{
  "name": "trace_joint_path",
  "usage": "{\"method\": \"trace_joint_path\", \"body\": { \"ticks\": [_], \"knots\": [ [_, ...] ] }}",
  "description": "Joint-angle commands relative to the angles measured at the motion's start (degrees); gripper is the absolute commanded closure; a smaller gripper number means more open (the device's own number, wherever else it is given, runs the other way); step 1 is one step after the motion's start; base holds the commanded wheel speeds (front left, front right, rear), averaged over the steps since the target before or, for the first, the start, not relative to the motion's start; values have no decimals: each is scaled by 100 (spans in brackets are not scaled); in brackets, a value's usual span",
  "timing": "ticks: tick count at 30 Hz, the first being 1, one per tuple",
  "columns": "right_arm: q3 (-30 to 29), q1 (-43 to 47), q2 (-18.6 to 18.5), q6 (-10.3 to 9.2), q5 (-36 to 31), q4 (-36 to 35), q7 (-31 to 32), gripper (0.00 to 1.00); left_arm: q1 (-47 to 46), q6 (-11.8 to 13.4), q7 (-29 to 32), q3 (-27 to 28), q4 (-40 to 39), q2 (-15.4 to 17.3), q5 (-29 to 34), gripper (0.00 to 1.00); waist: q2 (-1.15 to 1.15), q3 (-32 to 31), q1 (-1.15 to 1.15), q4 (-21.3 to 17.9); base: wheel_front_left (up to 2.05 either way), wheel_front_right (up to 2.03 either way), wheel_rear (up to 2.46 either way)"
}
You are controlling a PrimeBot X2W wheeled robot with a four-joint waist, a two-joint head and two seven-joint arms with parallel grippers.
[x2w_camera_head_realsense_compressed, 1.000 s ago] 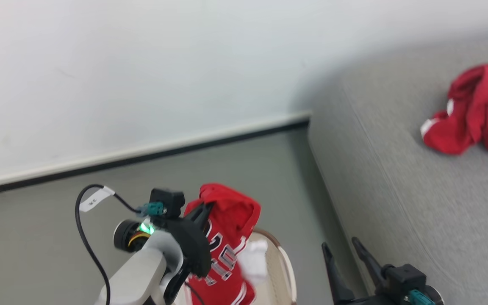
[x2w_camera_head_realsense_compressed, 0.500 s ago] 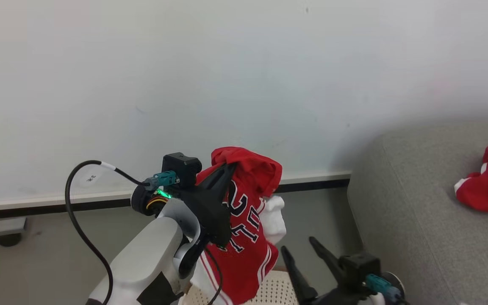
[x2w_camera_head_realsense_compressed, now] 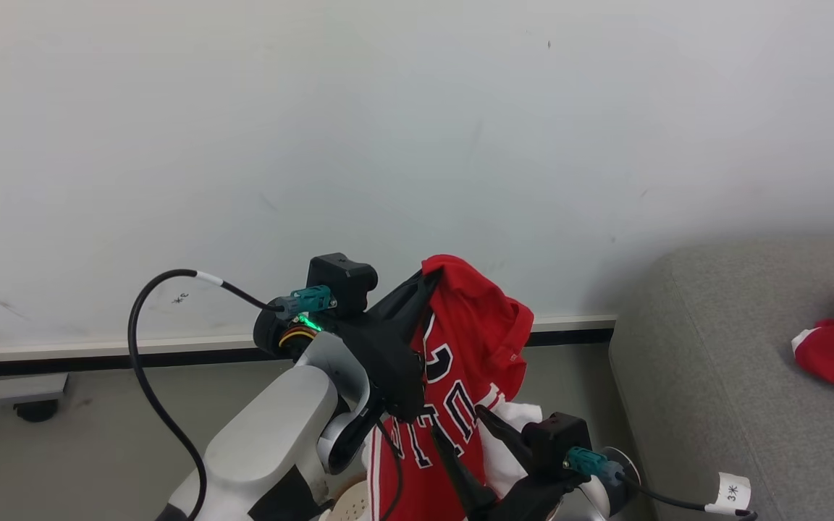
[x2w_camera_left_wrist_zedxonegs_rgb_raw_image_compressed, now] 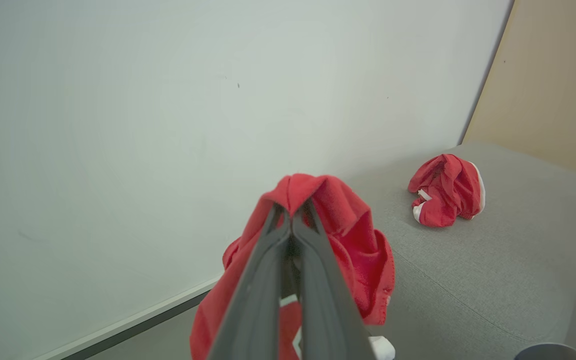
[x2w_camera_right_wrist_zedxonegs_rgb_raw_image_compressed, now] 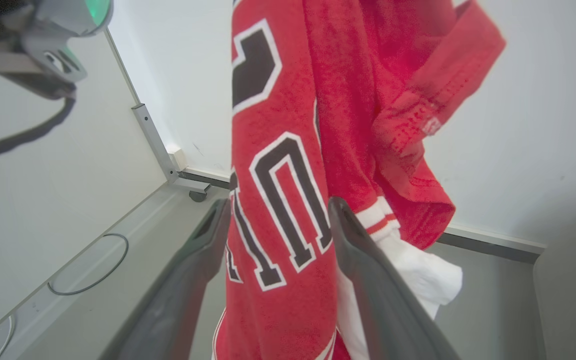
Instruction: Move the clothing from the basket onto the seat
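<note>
The left tool clenched the bright red, dark-lettered fabric jersey; the right tool, released, flanked it; the light grey upholstered seat lay at three o'clock.

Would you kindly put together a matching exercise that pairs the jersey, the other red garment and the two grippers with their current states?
Things:
1. jersey
2. crumpled red garment
3. left gripper
4. right gripper

States:
a. lying on the seat
b. open, fingers spread
c. hanging in the air
d. shut on the jersey's top fold

Pairs: 1-c, 2-a, 3-d, 4-b.
</note>
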Motion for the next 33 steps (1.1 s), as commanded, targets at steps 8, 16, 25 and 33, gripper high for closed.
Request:
{"method": "trace_joint_path", "body": {
  "ticks": [8, 16, 25, 33],
  "knots": [
    [-131, -221, -6, -4, 82, 306, -136, 0, 4, 45, 212, -180, -557, -3, -80, 100, 0, -55, 0, 104, 0, 0, 0],
    [-424, -358, -9, -4, 55, 435, -224, 0, 90, 184, 484, -313, -1010, 101, -37, 100, 0, -62, 0, 133, 0, 0, 0],
    [-311, -449, -6, -4, 363, 763, -181, 0, 123, 163, 724, -403, -1527, 77, -228, 100, 0, -34, 0, 193, 0, 0, 0],
    [-113, -617, -8, -4, 688, 949, -290, 0, 196, 124, 929, -521, -2188, 50, -447, 100, 0, -33, 0, 248, 0, 0, 0]
  ]
}}
